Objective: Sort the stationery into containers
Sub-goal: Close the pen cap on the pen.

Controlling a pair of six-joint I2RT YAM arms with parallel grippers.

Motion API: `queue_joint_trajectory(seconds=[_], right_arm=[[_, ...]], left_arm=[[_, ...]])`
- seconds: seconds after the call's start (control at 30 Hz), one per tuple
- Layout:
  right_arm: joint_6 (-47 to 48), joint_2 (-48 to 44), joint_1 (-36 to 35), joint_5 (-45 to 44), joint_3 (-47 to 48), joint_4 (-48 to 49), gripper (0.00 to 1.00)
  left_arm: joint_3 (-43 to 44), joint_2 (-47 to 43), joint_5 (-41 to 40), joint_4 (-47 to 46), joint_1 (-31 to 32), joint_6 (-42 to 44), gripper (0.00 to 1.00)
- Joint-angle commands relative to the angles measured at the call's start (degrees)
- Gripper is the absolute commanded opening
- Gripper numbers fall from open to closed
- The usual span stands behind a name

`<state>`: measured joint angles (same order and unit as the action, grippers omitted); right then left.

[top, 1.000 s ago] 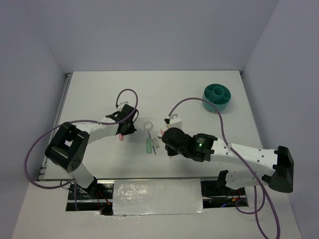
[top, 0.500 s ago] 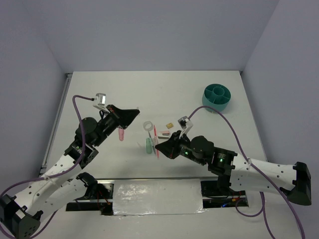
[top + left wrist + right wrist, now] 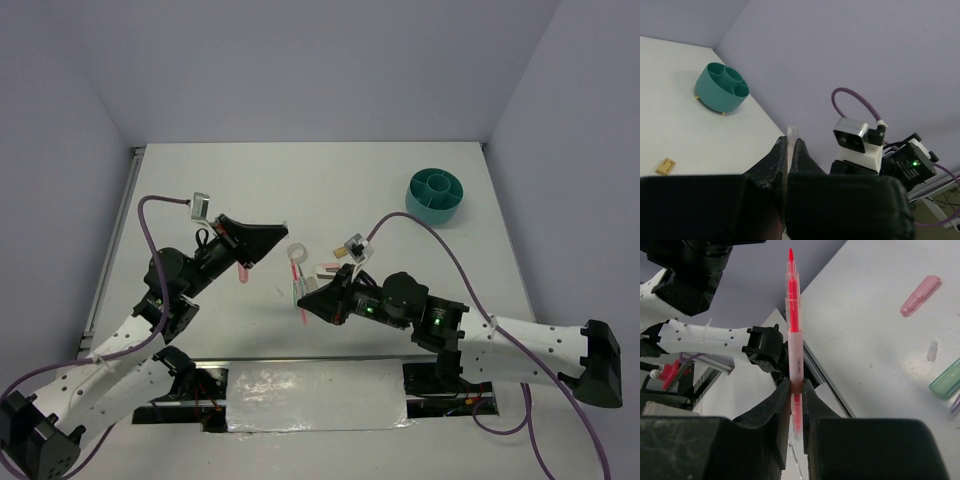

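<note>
My right gripper [image 3: 306, 300] is shut on the thin pink pen [image 3: 297, 282] and holds it above the table. In the right wrist view the pen [image 3: 792, 330] stands upright between the jaws of my right gripper [image 3: 796, 386]. My left gripper [image 3: 272, 234] is raised and shut on a thin clear strip [image 3: 791, 133], which pokes out between the closed jaws [image 3: 790, 143]. The round teal organiser [image 3: 435, 194] stands at the far right and also shows in the left wrist view [image 3: 722, 92]. The white tape ring [image 3: 296, 252], short pink stub [image 3: 242, 272] and tan block [image 3: 342, 253] lie on the table.
In the right wrist view the pink stub [image 3: 920, 295], the mint-green stub [image 3: 946, 382] and a small clear piece [image 3: 931, 350] lie on the white table. The left wrist view shows the tan block [image 3: 665, 166] and the right arm's wrist camera [image 3: 856, 145]. Purple cables loop over both arms.
Both arms have risen from the table. My right gripper took the pink pen up and drew it left and nearer. My left gripper lifted with the clear strip.
</note>
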<state>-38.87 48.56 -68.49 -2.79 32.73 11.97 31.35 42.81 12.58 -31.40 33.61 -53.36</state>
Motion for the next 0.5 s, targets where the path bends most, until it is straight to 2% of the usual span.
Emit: queue_joint_trajectory(seconds=[0.0, 0.47], right_arm=[[0.82, 0.49, -0.42, 1.38, 2.25, 3.59, 0.00], [5.91, 4.35, -0.59, -0.55, 8.58, 0.34, 0.00]], left_arm=[[0.20, -1.67, 1.57, -5.96, 0.32, -0.78, 0.00], [-0.42, -2.90, 2.19, -5.96, 0.41, 0.37, 0.00]])
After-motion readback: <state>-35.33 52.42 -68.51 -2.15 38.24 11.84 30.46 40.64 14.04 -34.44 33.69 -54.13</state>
